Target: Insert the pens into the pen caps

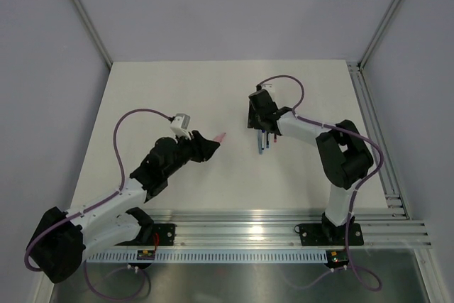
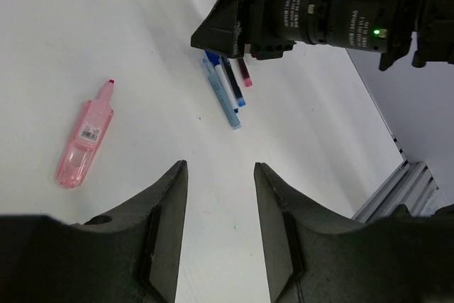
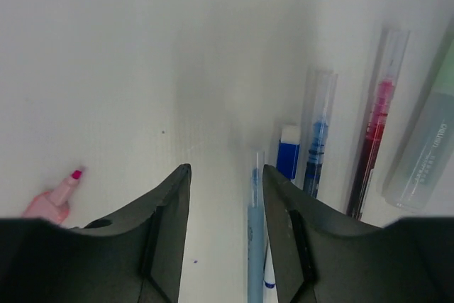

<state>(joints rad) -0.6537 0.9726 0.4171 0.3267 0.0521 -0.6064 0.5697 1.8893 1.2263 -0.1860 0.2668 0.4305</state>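
Pens (image 2: 221, 95) — four thin ones — lie side by side on the white table (image 1: 177, 90), a little right of its middle. Two arms reach in from the near edge: the left arm (image 1: 106, 211) stretches toward the centre, and the right arm (image 1: 340, 154) is folded over the pens. The left fingers (image 2: 170, 211) are part open with nothing between them, above bare table. The right fingers (image 3: 170, 218) are likewise part open and grip nothing; they hang over the pens, with the light-blue one showing in the gap below.

One pink highlighter (image 2: 84, 140), stubby and translucent with its pink tip bare, lies alone near the left fingers, apart from the pens. One mint-green tube (image 3: 425, 147), also wide and translucent, lies beside the pens on the side away from the pink one.

The light-blue pen (image 3: 255, 246) is nearest the highlighter, then a white pen, then the dark-blue pen (image 3: 317, 140), then the red pen (image 3: 376, 125) — the last two in clear barrels. The white pen, with dark-blue parts (image 3: 287, 157), sits between the light-blue and dark-blue pens.
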